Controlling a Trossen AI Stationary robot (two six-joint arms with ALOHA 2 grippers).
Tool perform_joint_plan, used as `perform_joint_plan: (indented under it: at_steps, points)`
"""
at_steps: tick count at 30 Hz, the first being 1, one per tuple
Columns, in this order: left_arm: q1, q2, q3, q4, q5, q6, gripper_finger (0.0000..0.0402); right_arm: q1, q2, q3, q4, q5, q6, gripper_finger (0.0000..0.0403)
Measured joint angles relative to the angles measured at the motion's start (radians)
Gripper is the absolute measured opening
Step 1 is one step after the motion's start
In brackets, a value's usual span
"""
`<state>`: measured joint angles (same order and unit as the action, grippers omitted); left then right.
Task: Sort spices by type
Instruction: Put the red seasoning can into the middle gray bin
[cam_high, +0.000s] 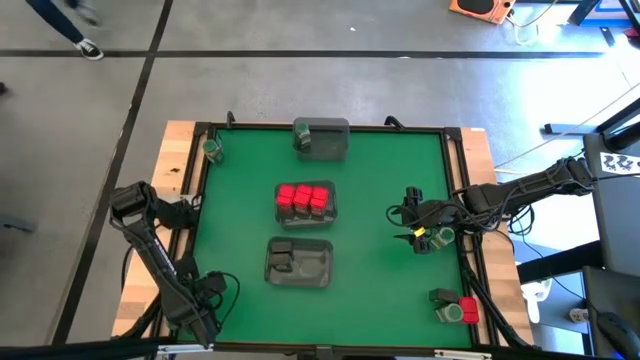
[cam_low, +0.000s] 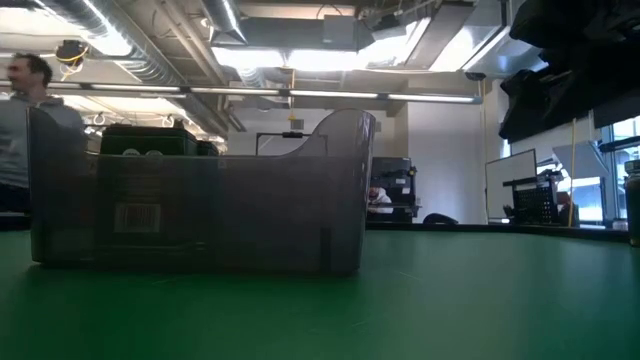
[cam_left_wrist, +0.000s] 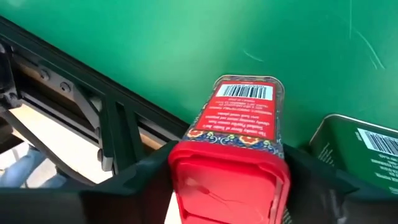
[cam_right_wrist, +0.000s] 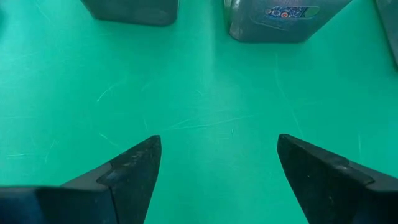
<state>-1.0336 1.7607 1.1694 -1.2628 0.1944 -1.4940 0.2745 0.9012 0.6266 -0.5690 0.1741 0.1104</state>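
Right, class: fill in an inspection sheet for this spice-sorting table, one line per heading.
Surface: green mat, bare between trays.
Job's things: red boxes in middle tray; dark blocks in lower tray; green jar in top tray; loose jar at top-left corner; unsorted trio at bottom-right corner.
Clutter: nothing seen.
Grippers: left claw at one red box by the table edge; right claw open over bare mat.
Cables: floor cable.
Surroundings: person beyond the table.

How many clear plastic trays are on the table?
3, in a row: edge tray by the table's rim, middle tray holding red boxes, third tray beside it with dark blocks. None seems hidden.
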Motion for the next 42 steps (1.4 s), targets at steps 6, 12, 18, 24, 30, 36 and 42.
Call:
perform_joint_plan:
  at_steps: [6, 12, 18, 24, 30, 36, 42]
  points:
    - [0.021, -0.002, 0.001, -0.010, 0.006, 0.002, 0.0207, 0.000, 0.000, 0.000, 0.000, 0.000, -0.003, 0.0319]
    - [0.091, -0.033, 0.000, -0.011, -0.003, 0.011, 0.0207, 0.000, 0.000, 0.000, 0.000, 0.001, -0.009, 0.0319]
    - [0.197, -0.125, 0.000, -0.013, -0.036, 0.012, 0.0207, 0.000, 0.000, 0.000, 0.000, 0.001, -0.010, 0.0319]
    - [0.329, -0.223, 0.056, -0.074, -0.183, 0.072, 0.0212, 0.000, 0.000, 0.000, -0.001, 0.002, -0.011, 0.0319]
    - [0.475, -0.263, 0.169, -0.113, -0.415, 0.281, 0.0213, 0.000, 0.000, 0.000, -0.001, 0.002, -0.011, 0.0319]
    - [0.630, -0.264, 0.260, -0.050, -0.564, 0.578, 0.0213, 0.000, 0.000, 0.000, -0.001, 0.002, -0.011, 0.0319]
    - [0.773, -0.248, 0.272, 0.082, -0.605, 0.912, 0.0213, 0.000, 0.000, 0.000, -0.001, 0.002, -0.012, 0.0319]
